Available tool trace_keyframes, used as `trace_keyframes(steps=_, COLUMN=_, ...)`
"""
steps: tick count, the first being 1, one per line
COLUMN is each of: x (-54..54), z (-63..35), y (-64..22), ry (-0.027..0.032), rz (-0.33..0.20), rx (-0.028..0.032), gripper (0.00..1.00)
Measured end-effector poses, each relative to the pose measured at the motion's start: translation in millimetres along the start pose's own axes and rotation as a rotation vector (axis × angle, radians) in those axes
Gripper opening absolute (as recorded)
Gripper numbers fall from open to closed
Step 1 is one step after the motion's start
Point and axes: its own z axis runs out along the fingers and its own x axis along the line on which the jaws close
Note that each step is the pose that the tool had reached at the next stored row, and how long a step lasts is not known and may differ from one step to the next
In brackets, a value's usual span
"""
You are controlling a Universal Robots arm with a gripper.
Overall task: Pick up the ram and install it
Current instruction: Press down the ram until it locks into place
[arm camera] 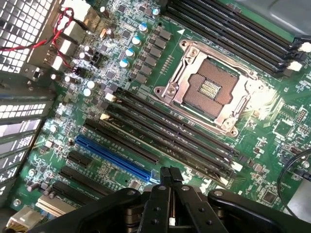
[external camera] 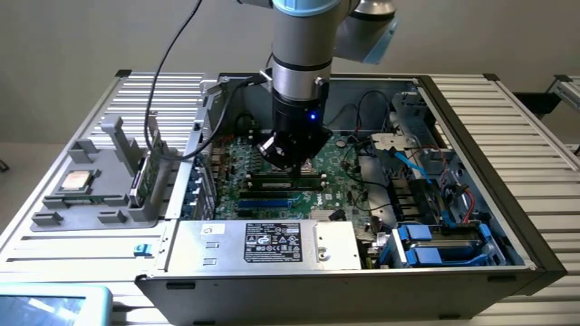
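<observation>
In the exterior view my gripper reaches down into the open computer case, over the motherboard. Its fingertips are pressed together just above a long narrow green stick with dark chips, the ram, which lies along the memory slots. I cannot tell whether the tips touch it. In the wrist view the gripper is shut with nothing between its fingers, hovering by the long dark memory slots beside the open processor socket. From the wrist view I cannot tell which slot holds the ram.
A grey fixture at the exterior view's left holds a square silver chip and an upright card. The power supply box fills the case's front, with blue drive bays and cables to its right. A blue expansion slot runs near the fingertips.
</observation>
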Motion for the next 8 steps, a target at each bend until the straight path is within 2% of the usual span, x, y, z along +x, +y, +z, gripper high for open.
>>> trace_keyframes(steps=8, x=-0.1, z=0.1, y=0.0, ry=0.0017, rz=0.127, rx=-0.0031, gripper=0.09)
